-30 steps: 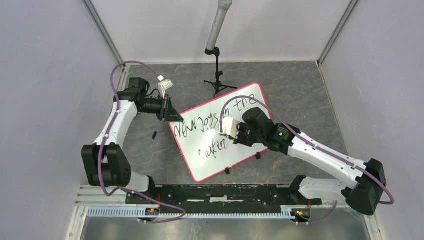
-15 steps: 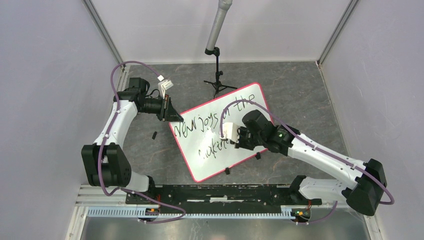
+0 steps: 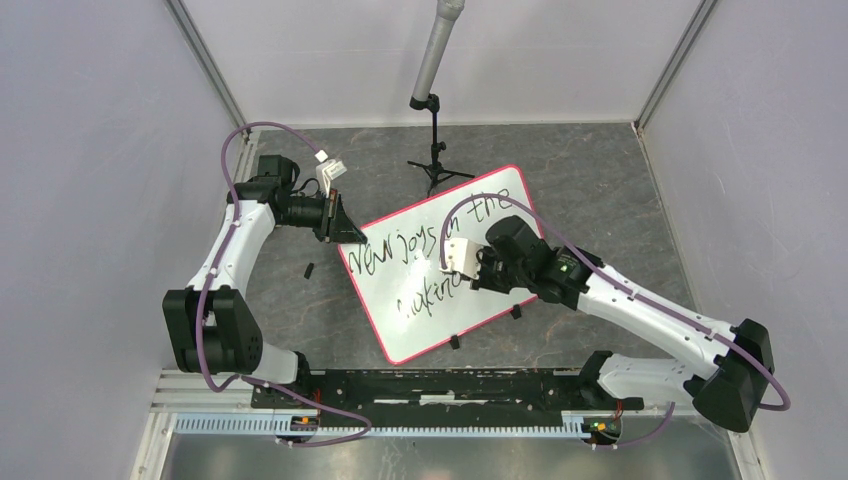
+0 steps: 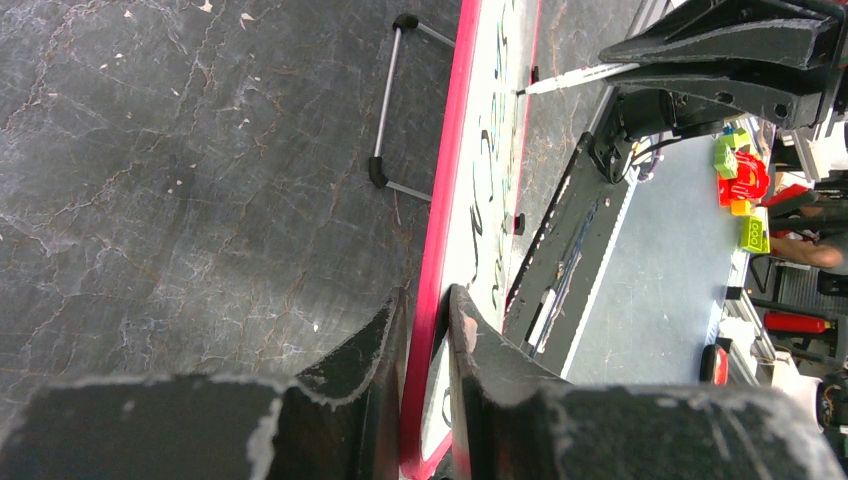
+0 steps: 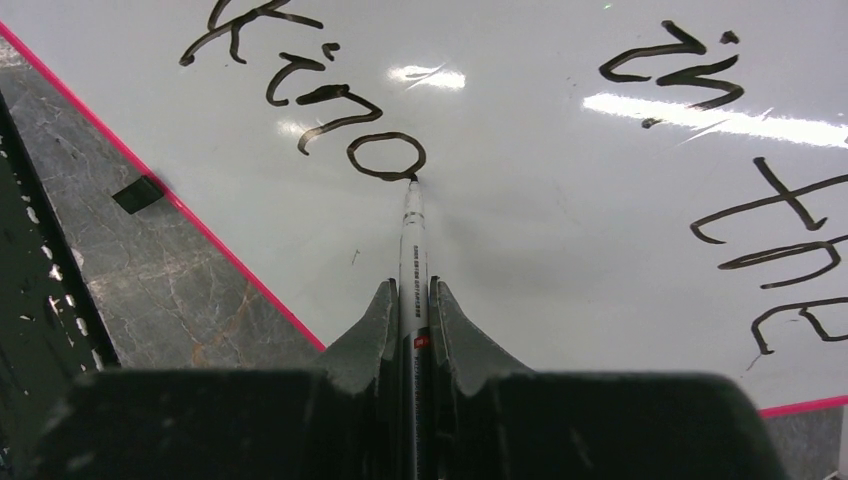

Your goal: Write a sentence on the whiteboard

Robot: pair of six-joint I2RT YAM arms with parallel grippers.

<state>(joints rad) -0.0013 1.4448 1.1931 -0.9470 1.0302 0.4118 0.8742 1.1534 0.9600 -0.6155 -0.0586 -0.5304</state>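
Jaws of the left gripper (image 3: 347,233) clamp the left corner of the whiteboard (image 3: 500,215), slanted on the counter (image 3: 600,170). Left wrist: they pinch its pink rim. Right wrist: the right gripper (image 5: 413,292) grips a marker (image 5: 413,225), tip touching the sentence (image 5: 320,95). If the board slips, strokes may skew.

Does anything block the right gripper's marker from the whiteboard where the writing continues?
Nothing visible. The marker in the right gripper touches the whiteboard at the last loop of the sentence; bare board lies beside it.

The whiteboard (image 3: 425,335) lies on the table (image 3: 600,180), tripod (image 3: 438,165) behind.
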